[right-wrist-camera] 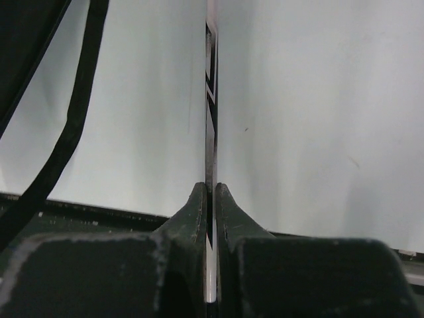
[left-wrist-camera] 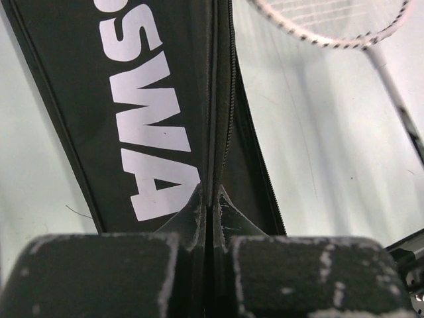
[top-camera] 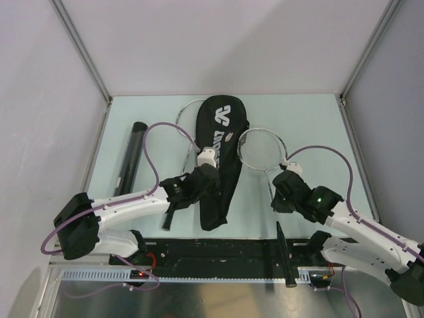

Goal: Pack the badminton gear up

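The long black racket bag (top-camera: 220, 149) lies in the middle of the table, white lettering up. My left gripper (top-camera: 204, 177) is shut on the bag's zippered edge, seen in the left wrist view (left-wrist-camera: 212, 193) with the bag (left-wrist-camera: 152, 99) ahead. One racket (top-camera: 189, 126) lies partly under the bag, its black handle (top-camera: 169, 215) sticking out near my left arm. My right gripper (top-camera: 281, 191) is shut on the thin shaft (right-wrist-camera: 211, 99) of the second racket (top-camera: 262, 149), pinched between the fingers (right-wrist-camera: 211, 193). The black tube (top-camera: 132, 156) lies at the left. No shuttlecocks show.
The second racket's black handle (top-camera: 285, 258) reaches back over the black base rail (top-camera: 225, 255). Its head also shows in the left wrist view (left-wrist-camera: 331, 26). A black strap (right-wrist-camera: 73, 126) runs along the left of the right wrist view. Walls enclose the table on three sides.
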